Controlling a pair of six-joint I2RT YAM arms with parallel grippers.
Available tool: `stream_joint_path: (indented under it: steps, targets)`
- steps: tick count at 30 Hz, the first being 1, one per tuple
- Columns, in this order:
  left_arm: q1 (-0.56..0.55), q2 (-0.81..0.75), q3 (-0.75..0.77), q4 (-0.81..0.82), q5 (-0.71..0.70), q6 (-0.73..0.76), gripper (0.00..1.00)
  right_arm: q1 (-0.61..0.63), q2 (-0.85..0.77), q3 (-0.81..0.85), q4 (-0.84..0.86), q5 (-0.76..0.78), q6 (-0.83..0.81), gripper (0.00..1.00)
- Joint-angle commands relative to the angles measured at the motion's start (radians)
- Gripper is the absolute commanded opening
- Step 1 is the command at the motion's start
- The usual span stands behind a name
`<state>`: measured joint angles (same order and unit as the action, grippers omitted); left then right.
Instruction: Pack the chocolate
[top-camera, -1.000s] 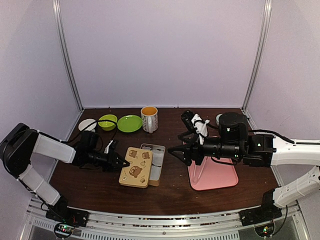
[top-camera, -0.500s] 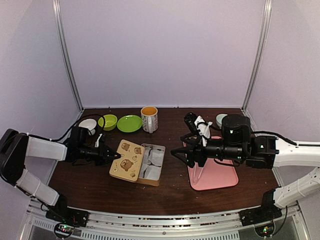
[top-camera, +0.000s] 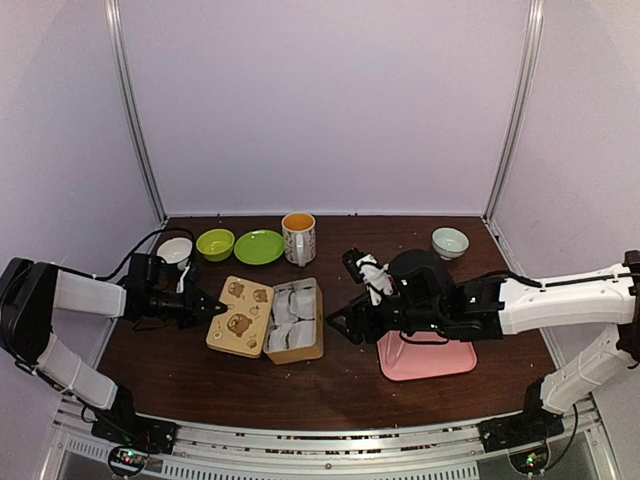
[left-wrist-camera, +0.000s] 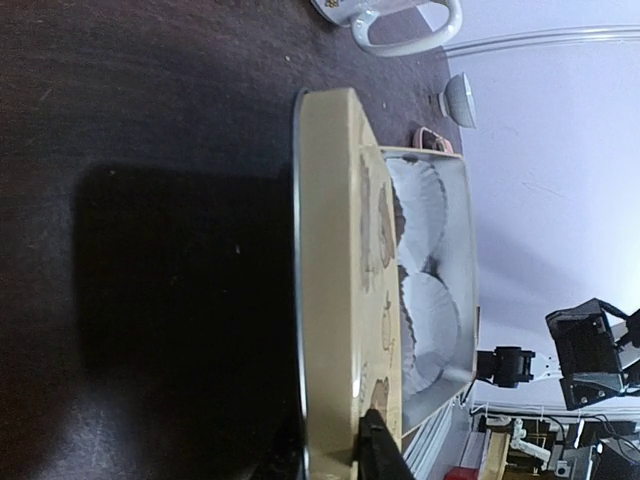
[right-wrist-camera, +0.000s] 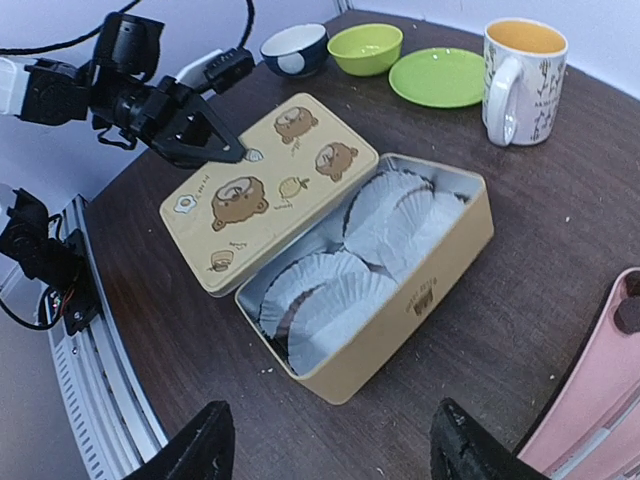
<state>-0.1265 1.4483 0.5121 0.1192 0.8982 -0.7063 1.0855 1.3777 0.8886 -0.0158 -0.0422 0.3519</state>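
Chocolate lying on the tray, tin standing open between the two grippers.

One dark rounded lump of chocolate (right-wrist-camera: 629, 312) is lying on the pink tray (right-wrist-camera: 590, 400), out to the right of the right gripper (right-wrist-camera: 330, 410) and half cut off by the edge of its wrist view. This gripper is hovering with its fingers spread wide and nothing between them. The tin (right-wrist-camera: 420, 300) is lying just ahead of it, with white paper cups (right-wrist-camera: 395, 215) filling the inside. Some cups are showing a dark rim underneath, but whether that is chocolate is not clear. The lid (right-wrist-camera: 265, 195) is overlapping the tin's rim to the front left of the right gripper, on the side away from the tray. The left gripper (right-wrist-camera: 232, 150) is pinching the lid's outer edge, its fingers pressed close on the rim. A mug (right-wrist-camera: 520, 80) is standing beyond the tin, well ahead of the right gripper.
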Motion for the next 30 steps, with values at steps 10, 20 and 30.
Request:
stream_joint_path:
  steps: [10, 20, 30]
  targets:
    - [0.026, -0.005, -0.107, 0.189, 0.034, -0.064, 0.20, -0.005, 0.178, 0.135, -0.078, 0.075, 0.171, 0.69]
    - [-0.040, -0.125, -0.072, 0.178, 0.054, -0.135, 0.21, 0.007, 0.279, 0.268, -0.098, 0.043, 0.168, 0.72]
    - [-0.070, -0.242, -0.001, 0.049, 0.030, -0.126, 0.20, 0.009, 0.382, 0.407, -0.238, 0.174, 0.158, 0.84]
